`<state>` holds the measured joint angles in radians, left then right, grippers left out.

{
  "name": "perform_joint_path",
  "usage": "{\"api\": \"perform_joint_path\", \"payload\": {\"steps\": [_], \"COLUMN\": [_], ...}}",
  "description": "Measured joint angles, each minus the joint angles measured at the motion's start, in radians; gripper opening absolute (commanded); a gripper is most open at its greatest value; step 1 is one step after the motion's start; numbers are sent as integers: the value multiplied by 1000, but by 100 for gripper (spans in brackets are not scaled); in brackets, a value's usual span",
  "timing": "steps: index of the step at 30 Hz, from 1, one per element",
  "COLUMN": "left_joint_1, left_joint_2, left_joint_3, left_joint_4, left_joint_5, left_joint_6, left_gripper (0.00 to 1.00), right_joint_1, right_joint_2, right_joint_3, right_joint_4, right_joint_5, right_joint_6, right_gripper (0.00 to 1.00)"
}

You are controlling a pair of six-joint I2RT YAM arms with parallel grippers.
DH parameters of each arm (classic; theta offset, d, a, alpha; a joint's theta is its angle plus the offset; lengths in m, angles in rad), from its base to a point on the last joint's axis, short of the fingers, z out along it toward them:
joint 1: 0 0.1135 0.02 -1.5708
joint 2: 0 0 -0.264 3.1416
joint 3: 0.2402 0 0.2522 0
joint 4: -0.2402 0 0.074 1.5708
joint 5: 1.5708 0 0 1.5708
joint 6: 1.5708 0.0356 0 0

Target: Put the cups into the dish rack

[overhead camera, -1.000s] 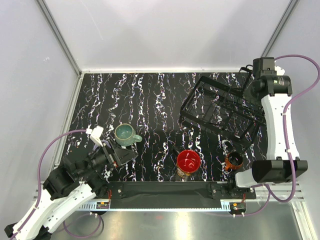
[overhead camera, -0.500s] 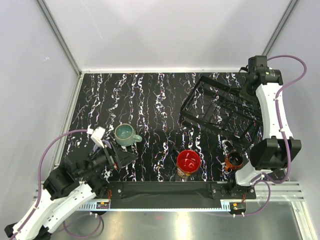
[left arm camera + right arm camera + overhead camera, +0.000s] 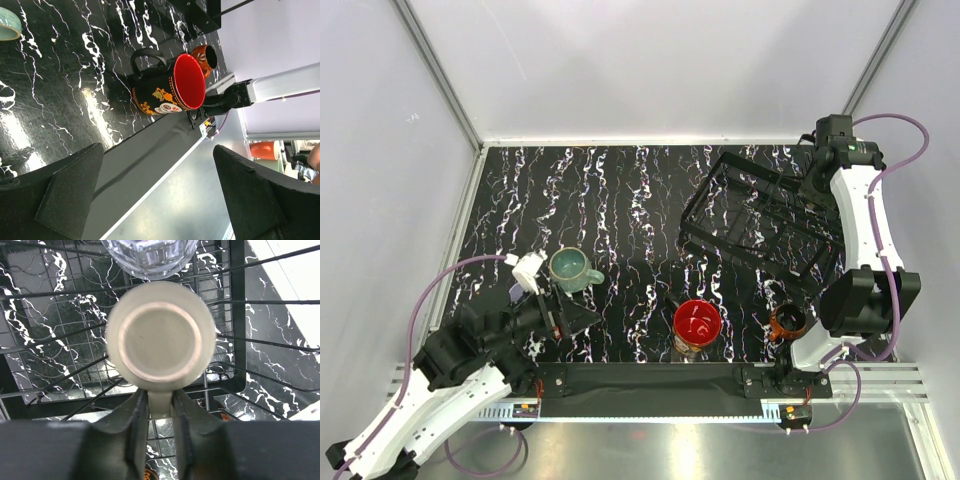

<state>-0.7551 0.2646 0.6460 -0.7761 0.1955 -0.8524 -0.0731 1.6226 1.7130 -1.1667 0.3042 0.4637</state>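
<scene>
The beige mug (image 3: 161, 337) is being gripped by its handle between the narrowed fingers of the right gripper (image 3: 160, 397); it is being held upside down, its base turned toward the wrist camera, over the wire grid of the dish rack (image 3: 239, 340); whether it is being borne by the wires cannot be told; the clear glass (image 3: 147, 255) is being shown just beside the mug, over the same grid; from above, the rack is being seen at the far right of the black marbled tabletop (image 3: 620, 200); the left gripper (image 3: 157, 147) is being held wide open, nothing between its fingers, well above the near left of the tabletop; the teal-green mug (image 3: 570, 268) is standing upright just beyond it, apart from its fingers; the red-inside dark mug (image 3: 697, 325) is standing upright near the front edge, about midway between the arms; the small orange mug (image 3: 787, 322) is standing to its right, near the rack's near corner; all three mugs are being left outside the rack.
</scene>
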Motion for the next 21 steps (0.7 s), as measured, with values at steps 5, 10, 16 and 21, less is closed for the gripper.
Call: {"api": "perform_joint_path", "payload": {"steps": [5,10,16,21], "left_joint_1": [0,0,0,0], "left_joint_2": [19,48,67,100], "left_joint_3": [0,0,-1,-1], "left_joint_4": [0,8,23,31], "left_joint_5": [13,41,70,85], "left_joint_6": [10,11,11,11], "left_gripper": [99,99,99,98], "right_joint_1": [0,-5,-11,-9], "right_joint_2": [0,-11,-59,-122], "right_joint_3": [-12,-33,-39,-16], "right_joint_4": [18,14,14,-17], "right_joint_5": [-10,-6,-21,-64], "right_joint_6": [-12,-32,-45,-50], "right_gripper": [61,78,88,91]}}
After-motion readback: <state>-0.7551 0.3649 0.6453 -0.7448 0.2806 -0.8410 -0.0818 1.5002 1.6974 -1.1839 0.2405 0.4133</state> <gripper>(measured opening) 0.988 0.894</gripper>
